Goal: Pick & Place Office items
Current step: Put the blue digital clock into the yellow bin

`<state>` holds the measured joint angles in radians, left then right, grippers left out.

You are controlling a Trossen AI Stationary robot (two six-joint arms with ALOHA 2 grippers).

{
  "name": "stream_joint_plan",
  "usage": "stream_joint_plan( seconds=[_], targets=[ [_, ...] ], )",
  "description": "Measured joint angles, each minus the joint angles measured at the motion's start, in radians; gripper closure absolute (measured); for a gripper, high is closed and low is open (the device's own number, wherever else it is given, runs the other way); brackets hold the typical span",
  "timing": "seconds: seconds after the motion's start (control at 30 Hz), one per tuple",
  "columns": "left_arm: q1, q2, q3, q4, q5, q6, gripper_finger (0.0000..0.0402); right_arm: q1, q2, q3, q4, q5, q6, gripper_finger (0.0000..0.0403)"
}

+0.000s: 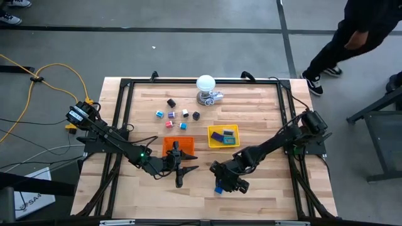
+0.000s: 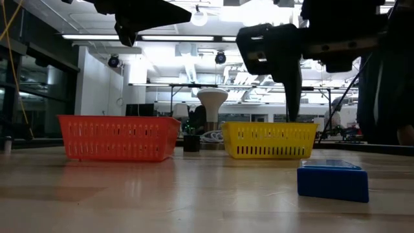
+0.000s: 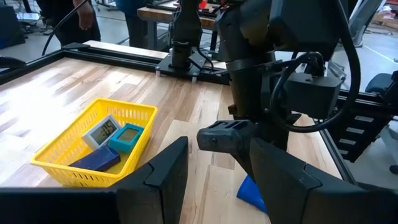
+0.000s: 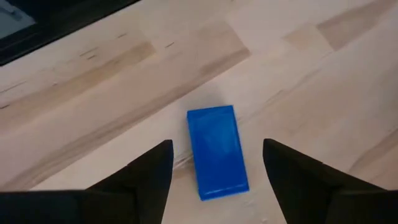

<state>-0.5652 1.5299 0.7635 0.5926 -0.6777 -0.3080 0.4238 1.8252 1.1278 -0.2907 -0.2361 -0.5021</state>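
The right gripper [image 4: 214, 171] hovers with fingers spread over a flat blue block [image 4: 216, 151] lying on the worktop [image 1: 264, 194] at six o'clock. The left gripper [image 1: 186, 168] waits nearby, fingers partly spread, empty.

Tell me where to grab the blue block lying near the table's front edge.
Across its two long edges, coming straight down: the blue block lies flat on the bare table, narrow side between the right tool's open fingers directly above.
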Motion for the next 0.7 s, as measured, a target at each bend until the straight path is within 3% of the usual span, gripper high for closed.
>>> stream_joint_plan(
  seconds=[0.7],
  targets=[
    [0.0,0.0,0.001,0.018,0.0,0.001,0.0236,-0.028,0.064,0.0,0.048,-0.021,-0.001,0.0167]
  ],
)
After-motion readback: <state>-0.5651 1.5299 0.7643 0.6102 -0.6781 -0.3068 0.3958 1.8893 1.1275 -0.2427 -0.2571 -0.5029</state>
